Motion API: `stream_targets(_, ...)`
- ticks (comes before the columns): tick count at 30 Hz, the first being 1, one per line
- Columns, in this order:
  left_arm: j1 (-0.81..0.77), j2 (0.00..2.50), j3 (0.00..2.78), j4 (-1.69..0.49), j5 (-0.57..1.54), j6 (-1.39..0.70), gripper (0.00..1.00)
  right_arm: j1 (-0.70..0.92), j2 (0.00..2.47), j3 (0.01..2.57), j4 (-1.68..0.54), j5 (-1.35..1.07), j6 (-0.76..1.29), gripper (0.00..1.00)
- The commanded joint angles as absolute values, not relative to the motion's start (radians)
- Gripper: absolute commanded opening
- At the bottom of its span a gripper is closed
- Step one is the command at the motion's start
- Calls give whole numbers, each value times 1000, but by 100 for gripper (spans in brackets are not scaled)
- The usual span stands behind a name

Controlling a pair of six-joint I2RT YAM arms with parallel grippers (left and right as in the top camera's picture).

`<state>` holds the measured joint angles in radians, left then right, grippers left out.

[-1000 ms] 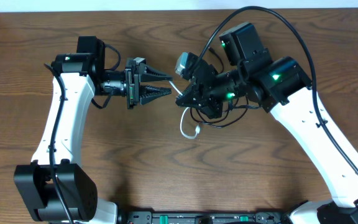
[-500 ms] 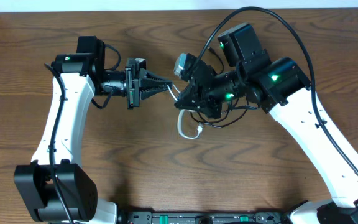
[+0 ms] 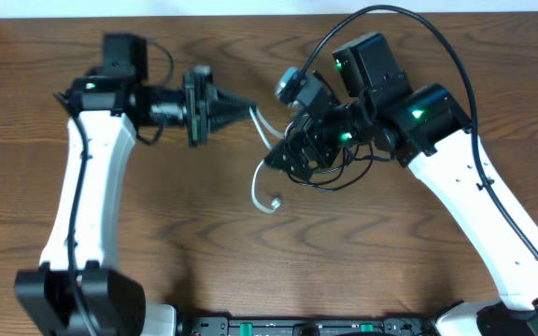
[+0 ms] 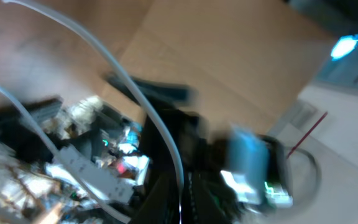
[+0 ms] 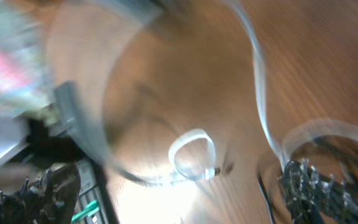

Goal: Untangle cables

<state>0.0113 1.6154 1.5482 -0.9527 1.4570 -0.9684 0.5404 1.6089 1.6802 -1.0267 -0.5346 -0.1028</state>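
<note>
The left hand is pinched shut on the white cable partway along, at the far middle of the worktop. From the fingertips the cable slants right toward the right hand, then drops near and left to a small curl hanging in the air. The right hand sits over the black cables, which loop in a knot right of centre. In its wrist view, though blurred, the pads look spread wide with nothing between them.

All three cords look light, thin and limp. They should follow a pull easily, but a loop could snag and drag the others along. I would grip the white cable close to a plug or on a straight run, where the jaws can close across it. The black knot should be held down near the crossing while the white one is drawn left.
</note>
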Motion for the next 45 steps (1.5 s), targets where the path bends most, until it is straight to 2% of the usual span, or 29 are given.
stream_targets(1, 16, 1488, 1643, -691, 1414, -1304, 7, 524, 1597, 1687, -1062, -197, 182, 99)
stream_targets(3, 17, 1429, 1644, -399, 1368, -1514, 7, 508, 1597, 1686, -1086, -129, 250, 99)
stream_targets(7, 17, 1365, 1644, 51, 1284, -1809, 7, 487, 1597, 1685, -1098, -99, 292, 99)
stream_targets(11, 17, 1340, 1644, 363, 1176, -1861, 7, 485, 1597, 1683, -1113, -99, 292, 99)
stream_targets(13, 17, 1339, 1644, 437, 1110, -1861, 7, 483, 1597, 1677, -1121, -96, 292, 99)
stream_targets(18, 17, 1349, 1644, 434, 1010, -1827, 7, 483, 1597, 1631, -1114, -96, 303, 99)
stream_targets(23, 17, 1387, 1644, 409, 928, -1598, 8, 483, 1597, 1540, -1065, -96, 331, 99)
stream_targets(26, 17, 1412, 1644, 409, 892, -1537, 7, 483, 1597, 1490, -1031, -96, 386, 99)
stream_targets(29, 17, 1438, 1644, 409, 886, -1376, 8, 487, 1597, 1427, -981, -97, 415, 99)
stream_targets(31, 17, 1463, 1644, 390, 833, -1116, 7, 487, 1597, 1373, -945, -97, 415, 99)
stream_targets(35, 17, 1502, 1644, 233, 746, -791, 7, 484, 1597, 1316, -912, -97, 414, 99)
stream_targets(37, 17, 1538, 1644, 140, 610, -671, 7, 487, 1597, 1289, -869, -99, 414, 99)
stream_targets(41, 17, 1615, 1644, 138, 459, -591, 8, 487, 1597, 1238, -801, -111, 414, 99)
stream_targets(45, 17, 1679, 1644, 200, 402, -534, 7, 487, 1597, 1194, -756, -111, 414, 99)
